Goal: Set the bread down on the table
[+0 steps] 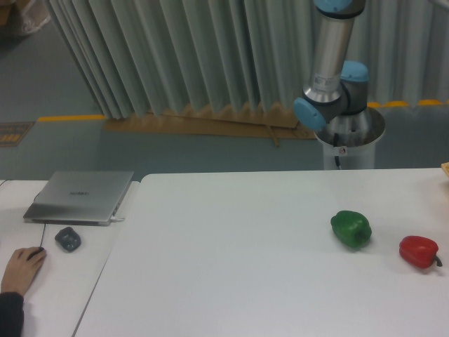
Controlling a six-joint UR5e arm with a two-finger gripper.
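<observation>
Bread, the thing to be set down, is hard to find in this view; only a sliver of pale tan shows at the far right edge [445, 168], level with the back of the big white desk [231, 267], and whether that sliver is the bread cannot be told; no bread lies on the visible desk top, so the placing looks not yet done. Largest in view is that white desk with its rounded far-left corner, filling the lower picture; behind it hangs a pleated grey curtain [175, 56]. The robot arm [330, 63] rises from a round metal base [349, 137] behind the desk and leaves the top of the picture; the gripper is out of view, so whether it is open, closed or carrying the bread cannot be told. To the left stands a smaller white desk [42, 295] bearing a shut silver laptop [81, 196], a small dark object [67, 239] and a person's hand [22, 270] on a mouse. On the big desk, right side, sit a green pepper [351, 228] and, well apart, a red pepper [419, 250]. By this judgement, the whole carry and release remains.
</observation>
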